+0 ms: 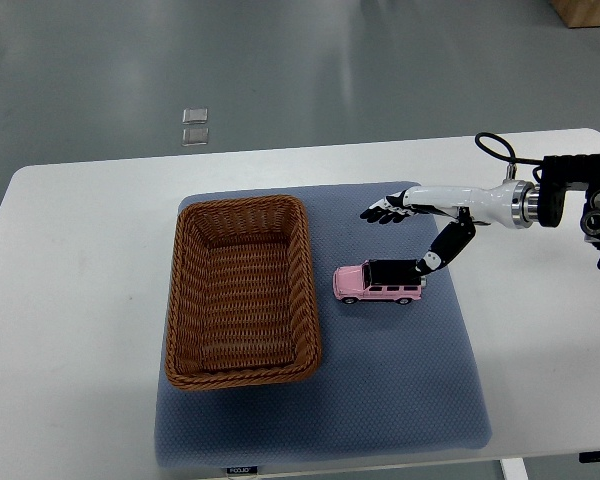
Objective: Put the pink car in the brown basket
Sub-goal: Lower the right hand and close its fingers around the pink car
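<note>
Top view shows the right robot hand reaching in from the picture's right edge over a blue-grey mat on the white bench. Its fingers are spread and stretched flat toward the basket side, while the thumb hangs down apart from them; nothing is held. Just below the robot hand, under the thumb tip, sits the pink car, on its wheels on the mat, its black roof touching or nearly touching the thumb; I cannot tell which. The brown basket lies to the far side of the car from the robot hand's wrist, near but apart from it, and looks empty.

To my eye the car is a small, stiff, light toy with smooth painted sides, likely slippery, and on wheels it may roll if nudged. A pinch across the body, thumb on one flank and fingers on the other, around the roof's middle, seems the safest hold. No left arm shows.
</note>
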